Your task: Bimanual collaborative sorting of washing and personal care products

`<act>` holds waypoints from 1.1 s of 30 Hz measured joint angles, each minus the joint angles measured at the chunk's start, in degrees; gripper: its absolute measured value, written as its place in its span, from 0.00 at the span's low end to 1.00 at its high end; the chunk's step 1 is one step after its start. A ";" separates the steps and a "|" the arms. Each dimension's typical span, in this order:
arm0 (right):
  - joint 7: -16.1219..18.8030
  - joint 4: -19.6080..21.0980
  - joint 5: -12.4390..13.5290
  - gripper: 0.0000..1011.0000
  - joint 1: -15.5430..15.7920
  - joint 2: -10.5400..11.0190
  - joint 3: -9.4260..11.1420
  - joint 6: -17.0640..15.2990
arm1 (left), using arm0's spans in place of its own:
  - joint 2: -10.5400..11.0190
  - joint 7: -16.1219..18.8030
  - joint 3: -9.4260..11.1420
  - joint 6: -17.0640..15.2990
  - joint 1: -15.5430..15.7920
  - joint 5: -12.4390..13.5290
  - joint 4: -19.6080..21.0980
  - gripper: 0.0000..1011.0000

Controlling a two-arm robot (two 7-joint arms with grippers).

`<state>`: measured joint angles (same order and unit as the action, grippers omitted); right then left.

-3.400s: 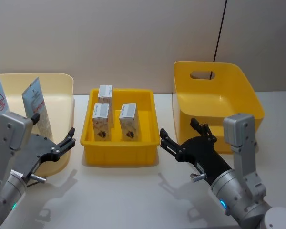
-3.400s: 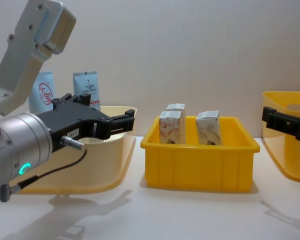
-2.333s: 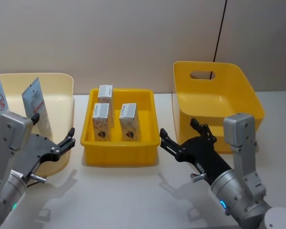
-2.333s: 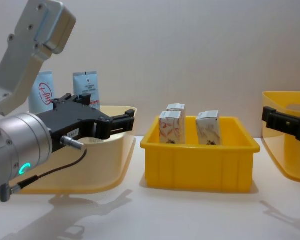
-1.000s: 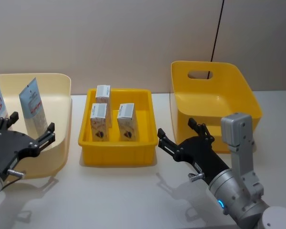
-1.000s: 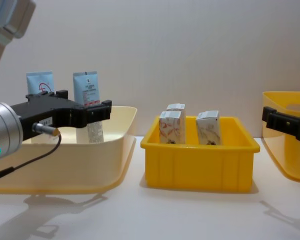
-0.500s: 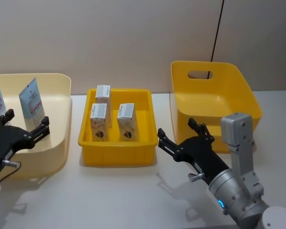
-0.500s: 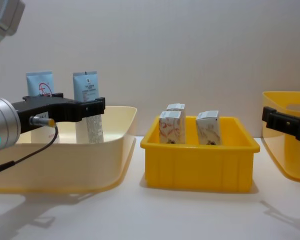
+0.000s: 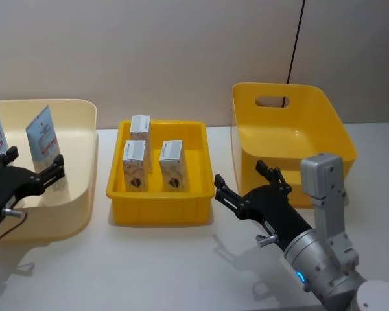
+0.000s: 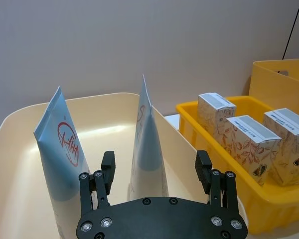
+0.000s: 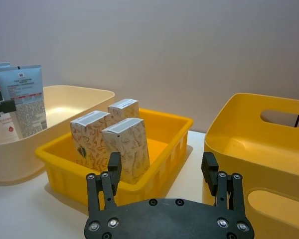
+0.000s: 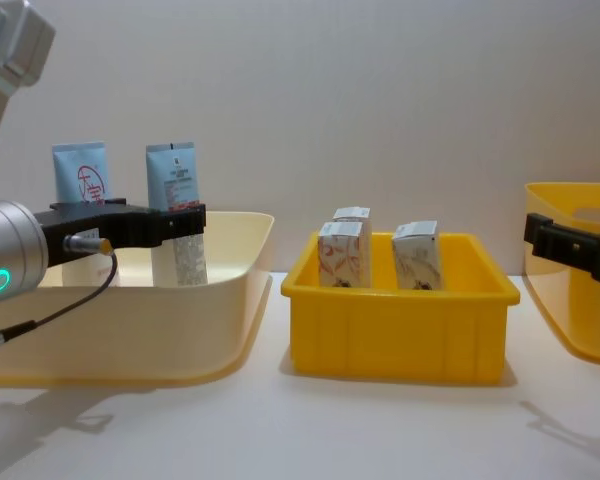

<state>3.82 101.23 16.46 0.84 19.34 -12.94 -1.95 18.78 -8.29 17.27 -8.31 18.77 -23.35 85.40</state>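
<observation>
A cream bin (image 9: 65, 113) is seen at nine o'clock on the white desk (image 9: 149, 272), a shallow yellow tray (image 9: 161, 210) is set centrally, and a handled yellow tub (image 9: 311, 139) at two o'clock.

Two pale-blue tubes (image 9: 44, 139) upright (one red-logoed); three swirled cartons (image 9: 171, 162) upright.

1. The left gripper (image 10: 155, 163) has its fingers spread wide, with the plain tube (image 10: 147, 134) between them (edge-on).
2. The logo tube (image 10: 65, 149) stands beside it in the cream bin (image 10: 20, 117).
3. Three cartons (image 10: 249, 144) stand in the yellow tray (image 10: 188, 119).
</observation>
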 joint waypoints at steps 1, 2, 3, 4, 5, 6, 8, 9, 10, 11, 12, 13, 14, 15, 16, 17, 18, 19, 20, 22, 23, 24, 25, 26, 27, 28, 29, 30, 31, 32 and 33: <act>0.00 0.00 0.00 0.99 0.00 0.00 0.00 0.00 | -0.09 -0.10 0.03 0.00 0.23 0.01 -0.36 0.99; 0.00 0.00 0.00 0.99 0.00 0.00 0.00 0.00 | -0.32 -0.32 0.15 -0.01 0.72 0.07 -1.18 0.99; 0.00 0.00 0.00 0.99 0.00 0.00 0.00 0.00 | -0.41 -0.44 0.19 -0.01 0.94 0.13 -1.51 0.99; 0.00 0.00 0.00 0.99 0.00 0.00 0.00 0.00 | -0.54 -0.57 0.25 -0.01 1.25 0.18 -1.94 0.99; 0.00 0.00 0.00 0.99 0.00 0.00 0.00 0.00 | -0.64 -0.68 0.31 -0.01 1.48 0.23 -2.28 0.99; 0.00 0.00 0.00 0.99 0.00 0.00 0.00 0.00 | -0.83 -0.88 0.42 0.01 1.93 0.35 -3.00 0.99; 0.00 0.00 0.00 0.99 0.00 0.00 0.00 0.00 | -1.06 -1.14 0.55 0.08 2.39 0.49 -3.70 0.99; 0.00 0.00 0.00 0.99 0.00 0.00 0.00 0.00 | -1.29 -1.38 0.67 0.19 2.85 0.61 -4.34 0.99; 0.00 0.00 0.00 0.99 0.00 0.00 0.00 0.00 | -1.44 -1.50 0.73 0.27 3.14 0.67 -4.74 0.99; 0.00 0.00 0.00 0.99 0.00 0.00 0.00 0.00 | -1.57 -1.62 0.80 0.35 3.41 0.75 -5.16 0.99; 0.00 0.00 0.00 0.99 0.00 0.00 0.00 0.00 | -1.82 -1.86 0.92 0.49 3.86 0.86 -5.85 0.99; 0.00 0.00 0.00 0.99 0.00 0.00 0.00 0.00 | -1.89 -1.93 0.95 0.53 4.01 0.88 -6.04 0.99; 0.00 0.00 0.00 0.99 0.00 0.00 0.00 0.00 | -2.09 -2.06 1.03 0.63 4.34 0.94 -6.51 0.99; 0.00 0.00 0.00 0.99 0.00 0.00 0.00 0.00 | -2.24 -2.20 1.09 0.75 4.60 1.00 -6.89 0.99; 0.00 0.00 0.00 0.99 0.00 0.00 0.00 0.00 | -2.47 -2.42 1.16 0.91 5.02 1.08 -7.52 0.99; 0.00 0.00 0.00 0.99 0.00 0.00 0.00 0.00 | -2.59 -2.47 1.18 0.96 5.23 1.11 -7.84 0.99; 0.00 0.00 0.00 0.99 0.00 0.00 0.00 0.00 | -2.75 -2.58 1.22 1.06 5.49 1.16 -8.22 0.99; 0.00 0.00 0.00 0.99 0.00 0.00 0.00 0.00 | -2.97 -2.76 1.26 1.23 5.84 1.25 -8.72 0.99; 0.00 0.00 0.00 0.99 0.00 0.00 0.00 0.00 | -3.08 -2.79 1.26 1.28 6.00 1.27 -8.96 0.99; 0.00 0.00 0.00 0.99 0.00 0.00 0.00 0.00 | -3.42 -2.97 1.28 1.47 6.49 1.37 -9.71 0.99; 0.00 0.00 0.00 0.99 0.00 0.00 0.00 0.00 | -3.51 -3.01 1.28 1.54 6.62 1.41 -9.92 0.99; 0.00 0.00 0.00 0.99 0.00 0.00 0.00 0.00 | -3.69 -3.10 1.30 1.64 6.89 1.46 -10.32 0.99; 0.00 0.00 0.00 0.99 0.00 0.00 0.00 0.00 | -3.78 -3.15 1.30 1.69 7.02 1.48 -10.50 0.99; 0.00 0.00 0.00 0.99 0.00 0.00 0.00 0.00 | -3.86 -3.19 1.30 1.73 7.12 1.50 -10.64 0.99; 0.00 0.00 0.00 0.99 0.00 0.00 0.00 0.00 | -3.94 -3.22 1.31 1.77 7.23 1.51 -10.79 0.99; 0.00 0.00 0.00 0.99 0.00 0.00 0.00 0.00 | -4.06 -3.28 1.32 1.83 7.42 1.55 -11.08 0.97; 0.00 0.00 0.00 0.99 0.00 0.00 0.00 0.00 | -4.06 -3.28 1.32 1.83 7.42 1.55 -11.08 0.97; 0.00 0.00 0.00 0.99 0.00 0.00 0.00 0.00 | -4.17 -3.35 1.33 1.89 7.58 1.59 -11.34 0.95; 0.00 0.00 0.00 0.99 0.00 0.00 0.00 0.00 | -4.28 -3.40 1.33 1.97 7.73 1.62 -11.56 0.92; 0.00 0.00 0.00 0.99 0.00 0.00 0.00 0.00 | -4.31 -3.41 1.33 2.00 7.79 1.64 -11.67 0.91; 0.00 0.00 0.00 0.99 0.00 0.00 0.00 0.00 | -4.36 -3.44 1.33 2.03 7.85 1.65 -11.76 0.91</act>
<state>3.83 101.23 16.47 0.84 19.34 -12.94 -1.95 14.43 -11.73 18.60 -6.28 26.62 -21.70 73.64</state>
